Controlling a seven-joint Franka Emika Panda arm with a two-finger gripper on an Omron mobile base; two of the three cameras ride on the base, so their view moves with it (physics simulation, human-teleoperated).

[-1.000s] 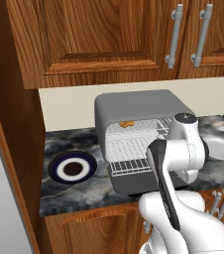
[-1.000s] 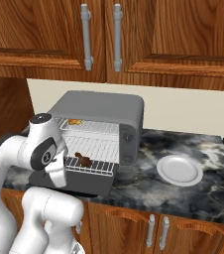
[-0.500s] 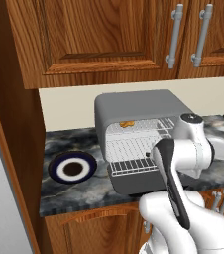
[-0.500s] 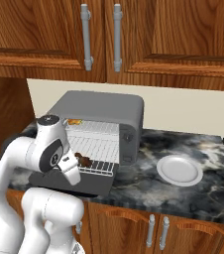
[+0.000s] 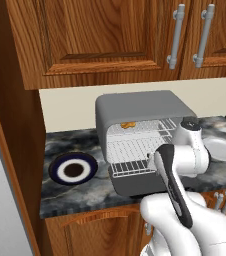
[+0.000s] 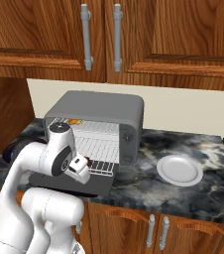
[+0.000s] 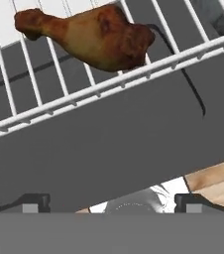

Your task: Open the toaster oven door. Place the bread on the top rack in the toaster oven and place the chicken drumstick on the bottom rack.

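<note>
- The chicken drumstick (image 7: 91, 35) lies on the bottom rack (image 7: 109, 89).
- The bread (image 5: 129, 125) sits on the top rack (image 5: 145, 128).
- The gripper (image 7: 111, 201) is wide apart, holding nothing.
- Both foods look placed; next, just push the bottom rack in.

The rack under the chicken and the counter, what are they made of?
The bottom rack looks like metal wire, silver-white and smooth: thin straight bars with gaps, and a thicker front bar. The chicken drumstick lying on it looks like roasted meat, with browned, slightly glossy skin. The counter seems to be polished stone, perhaps marble or granite: dark with cloudy grey swirls.
</note>
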